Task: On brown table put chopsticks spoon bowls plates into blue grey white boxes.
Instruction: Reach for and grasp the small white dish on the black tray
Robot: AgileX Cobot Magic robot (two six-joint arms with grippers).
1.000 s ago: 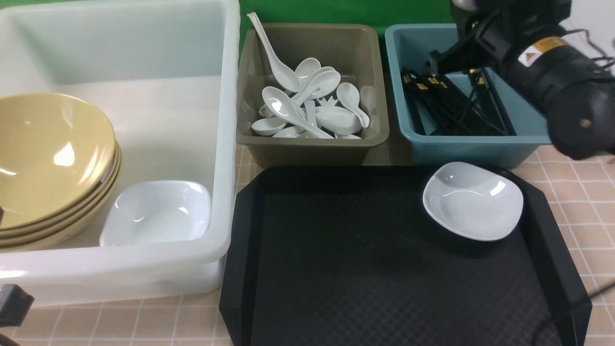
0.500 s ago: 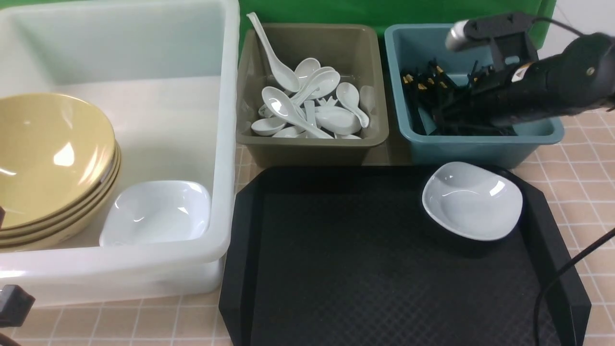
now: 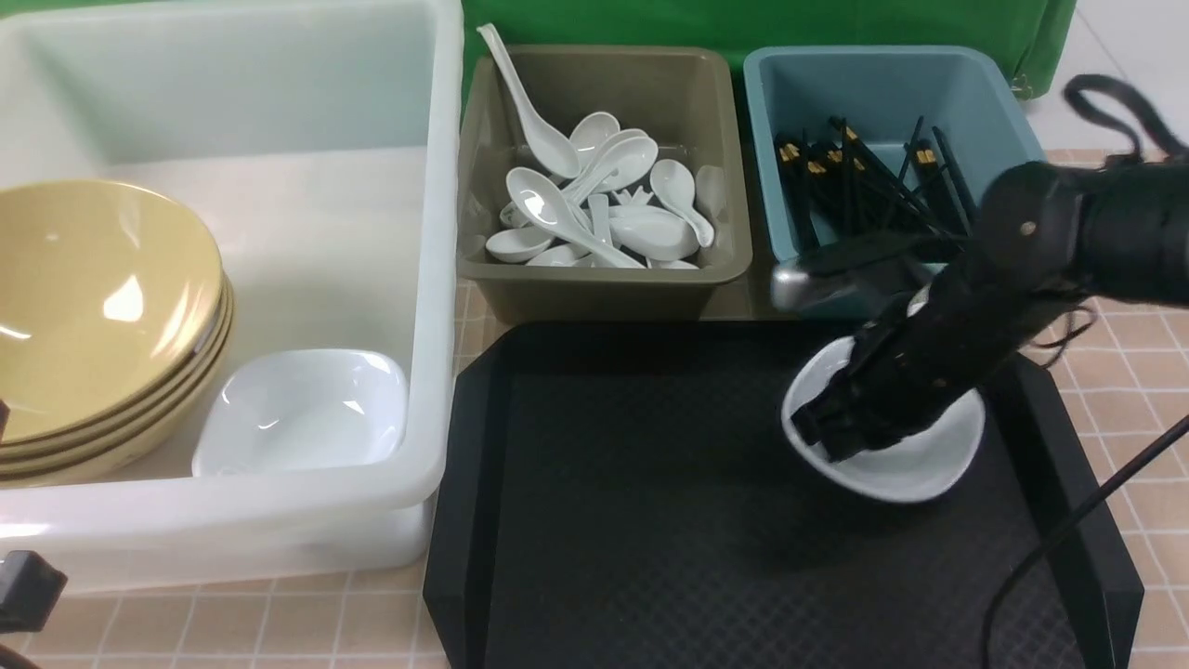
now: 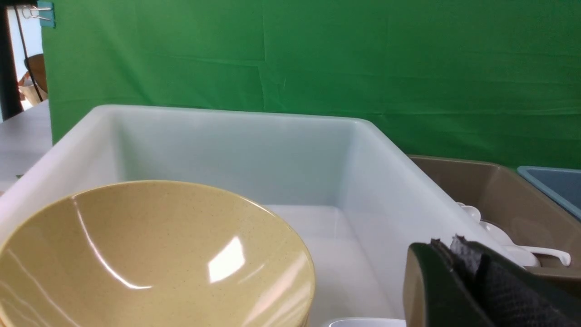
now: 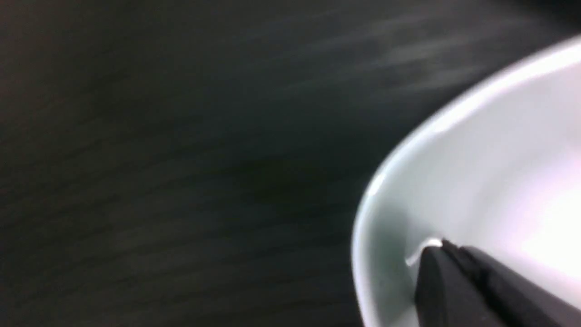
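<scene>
A white plate (image 3: 915,469) lies on the black tray (image 3: 650,520); it also shows in the right wrist view (image 5: 499,159). My right gripper (image 3: 822,432) is shut, its tip (image 5: 438,249) down inside the plate near the rim. A stack of yellow bowls (image 3: 93,297) and another white plate (image 3: 297,409) sit in the white box (image 3: 437,279). Several spoons (image 3: 594,204) fill the grey box (image 3: 604,288). Chopsticks (image 3: 855,186) lie in the blue box (image 3: 762,139). My left gripper (image 4: 447,245) is shut and empty, raised by the white box's front, near the bowls (image 4: 136,254).
The black tray covers the brown table (image 3: 1143,372) in front of the grey and blue boxes. The right arm's cable (image 3: 1050,548) hangs over the tray's right side. A green cloth (image 4: 317,68) hangs behind the boxes.
My right arm has swung from above the blue box down and forward onto the plate on the tray. The plate has shifted a little toward the front left. The left arm has not moved.
</scene>
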